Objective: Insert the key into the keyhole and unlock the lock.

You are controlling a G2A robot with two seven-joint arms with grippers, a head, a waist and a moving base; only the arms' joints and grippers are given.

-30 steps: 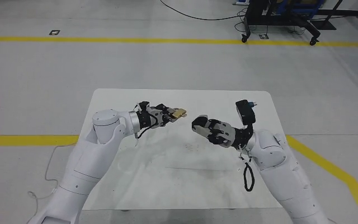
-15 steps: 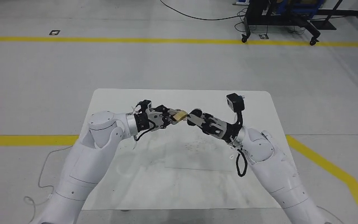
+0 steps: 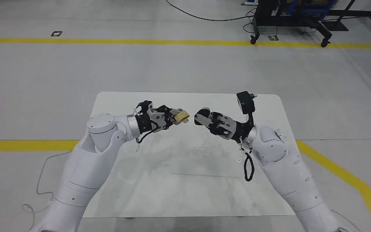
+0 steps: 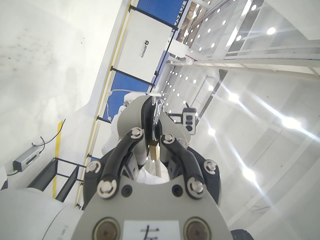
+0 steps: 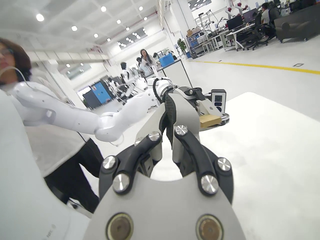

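A small brass padlock (image 3: 182, 116) with a silver shackle (image 5: 224, 117) is held in the air over the far part of the white table (image 3: 174, 191). My left gripper (image 3: 174, 116) is shut on it; the left wrist view shows the brass body (image 4: 153, 151) between my pads. My right gripper (image 3: 202, 115) faces the padlock (image 5: 210, 121) from the other side, with a narrow gap between them. Its fingers (image 5: 185, 111) are pressed together, with nothing between them.
Both arms hover above the table's far half, close to its far edge (image 3: 191, 93). A black cable loop (image 3: 249, 168) hangs from the right forearm. Beyond the table is open floor with a yellow line (image 3: 116, 40).
From a short gap away, my right gripper swung in until it met the padlock half a second ago. It now sits slightly back from it, and both grippers have shifted a little toward the table's far edge.
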